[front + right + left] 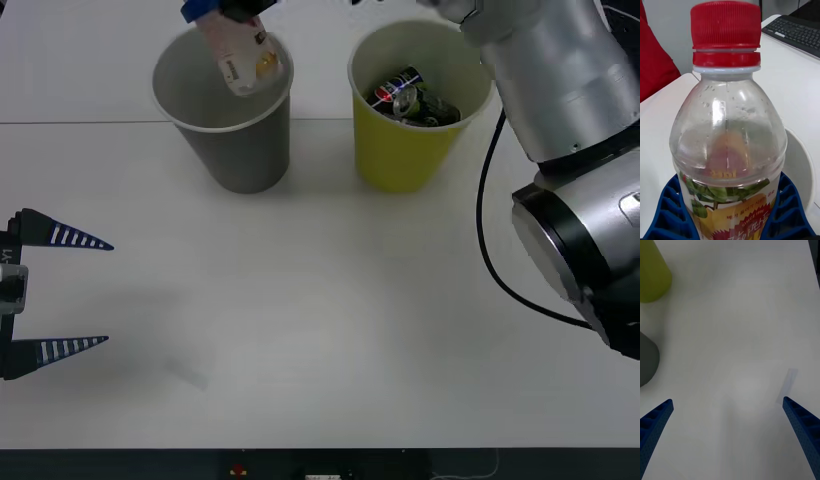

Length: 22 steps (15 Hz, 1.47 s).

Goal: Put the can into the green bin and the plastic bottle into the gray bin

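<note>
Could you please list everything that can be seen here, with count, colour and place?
gray bin: one, gray with a pale rim, upright at the far left of the table.
green bin: one, yellowish-green, upright beside the gray bin, to its right and apart from it.
cans: crushed, dark with red and blue, lying inside the green bin; count unclear.
plastic bottle: one, clear with a red cap and yellow-and-white label, tilted over the gray bin's opening.
table: one, white, under both bins.
keyboard: one, dark, on a surface behind the bottle.
right gripper: blue fingers clamped on the bottle above the gray bin.
left gripper: blue fingers spread, over the near left of the table.
</note>
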Motion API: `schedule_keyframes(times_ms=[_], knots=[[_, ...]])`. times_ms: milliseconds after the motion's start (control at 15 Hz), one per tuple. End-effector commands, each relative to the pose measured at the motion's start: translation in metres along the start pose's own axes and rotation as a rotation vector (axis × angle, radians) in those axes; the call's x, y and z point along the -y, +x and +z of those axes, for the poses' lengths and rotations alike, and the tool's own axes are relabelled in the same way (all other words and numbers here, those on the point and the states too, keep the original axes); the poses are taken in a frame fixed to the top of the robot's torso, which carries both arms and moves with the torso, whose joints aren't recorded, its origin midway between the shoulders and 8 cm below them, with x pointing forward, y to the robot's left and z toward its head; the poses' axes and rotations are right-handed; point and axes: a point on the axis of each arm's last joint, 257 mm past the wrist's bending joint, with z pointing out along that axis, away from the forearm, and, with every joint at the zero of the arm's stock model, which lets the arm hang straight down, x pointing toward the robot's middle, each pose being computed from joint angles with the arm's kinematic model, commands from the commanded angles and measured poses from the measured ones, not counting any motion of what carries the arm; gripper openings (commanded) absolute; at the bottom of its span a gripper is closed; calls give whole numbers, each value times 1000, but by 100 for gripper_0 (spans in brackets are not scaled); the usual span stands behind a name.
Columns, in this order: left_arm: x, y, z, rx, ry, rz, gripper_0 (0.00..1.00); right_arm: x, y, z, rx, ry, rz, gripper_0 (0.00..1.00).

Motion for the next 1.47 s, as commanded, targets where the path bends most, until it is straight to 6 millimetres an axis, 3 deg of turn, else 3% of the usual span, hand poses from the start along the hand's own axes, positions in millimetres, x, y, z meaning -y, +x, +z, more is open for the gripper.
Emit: schedule_keyframes(times_ms=[67, 200, 333, 400, 467, 533, 867, 1000, 1467], knots=[[0, 0, 0, 0, 0, 0, 100, 8, 3, 22, 28, 26, -5, 0], [0, 0, 0, 0, 0, 0, 100, 11, 4, 25, 31, 35, -7, 1], [0, 0, 0, 0, 0, 0, 100, 11, 2, 26, 38, 39, -10, 30], [0, 0, 0, 0, 0, 0, 100, 10, 0, 27, 47, 38, -10, 50], [0, 0, 0, 0, 0, 0, 100, 11, -3, 27, 58, 41, -9, 80], [0, 0, 0, 0, 0, 0, 100, 12, -6, 26, 67, 44, -10, 100], [0, 0, 0, 0, 0, 0, 100, 9, -7, 26, 76, 31, -11, 100], [0, 0, 0, 0, 0, 0, 100, 8, 2, 22, 34, 21, -19, 100], [0, 0, 0, 0, 0, 0, 100, 3, 39, -45, -84, -27, -97, 100]])
